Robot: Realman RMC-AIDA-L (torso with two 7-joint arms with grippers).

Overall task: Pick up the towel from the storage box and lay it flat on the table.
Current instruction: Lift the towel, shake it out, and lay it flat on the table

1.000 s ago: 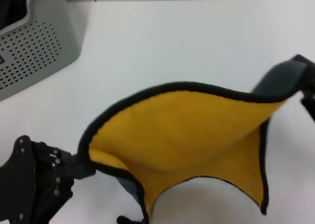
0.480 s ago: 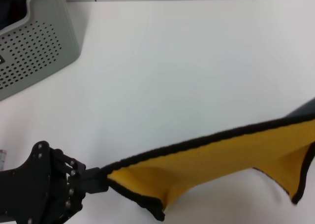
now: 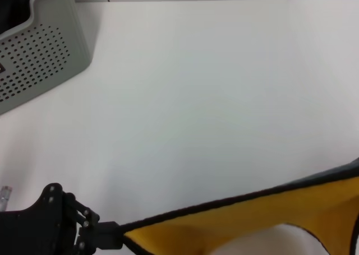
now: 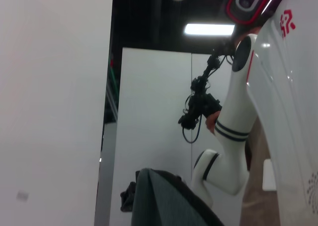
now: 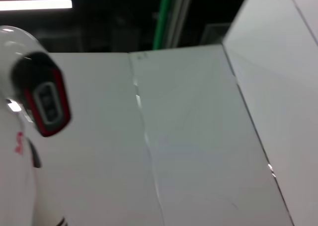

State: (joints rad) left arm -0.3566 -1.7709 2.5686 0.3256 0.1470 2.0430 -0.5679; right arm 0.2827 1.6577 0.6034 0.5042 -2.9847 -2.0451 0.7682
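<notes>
At the near left corner of the table (image 3: 190,87), the left gripper (image 3: 115,235): black, its fingers pinched together on one corner of the towel (image 3: 252,221). Towel: held stretched, clear of the box (image 3: 42,53), mustard-yellow face up toward the head camera, black edging running as a taut line from the left gripper up and across toward the near right edge of the table. The towel's far end passes out of the head view at the right; a sliver of dark green shows along that upper edge. In the left wrist view a dark green fold of the towel (image 4: 164,201) hangs close to the lens. Right gripper: seen only in the left wrist view; whether it holds the towel cannot be told. Box: light grey, perforated walls, at the far left corner of the table, well apart from the towel. Table: white, bare surface between box and towel.
</notes>
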